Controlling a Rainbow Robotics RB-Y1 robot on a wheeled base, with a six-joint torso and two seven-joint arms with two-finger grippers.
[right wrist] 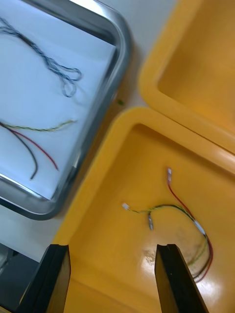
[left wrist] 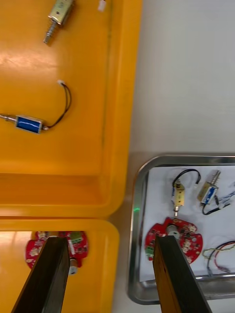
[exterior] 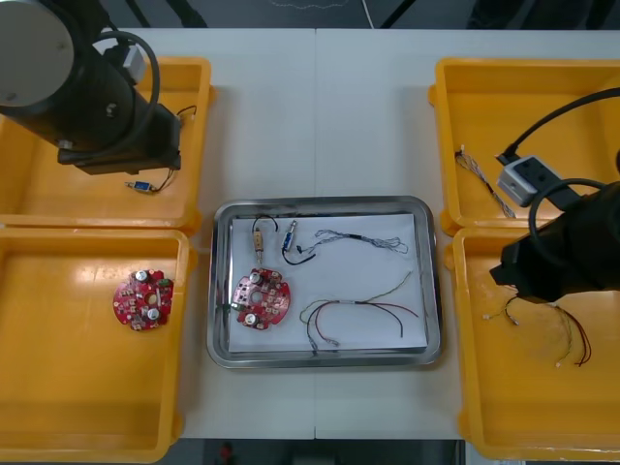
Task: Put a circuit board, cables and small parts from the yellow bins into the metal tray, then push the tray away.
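Left fingers [left wrist: 49,279] spread, above where left bins [left wrist: 63,195] meet. Right fingers [right wrist: 176,279] spread over near right bin [right wrist: 98,195], cable [right wrist: 195,224] inside. Tray [exterior: 433,291] holds board [exterior: 262,297], cables [exterior: 363,310], parts [exterior: 260,235].

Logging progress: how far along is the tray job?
Done: the metal tray holds a circuit board, two small metal parts and cables. In hand: nothing; both hands open, left hand over a left bin, right hand over a cable in a right bin. Left: pushing the tray away.
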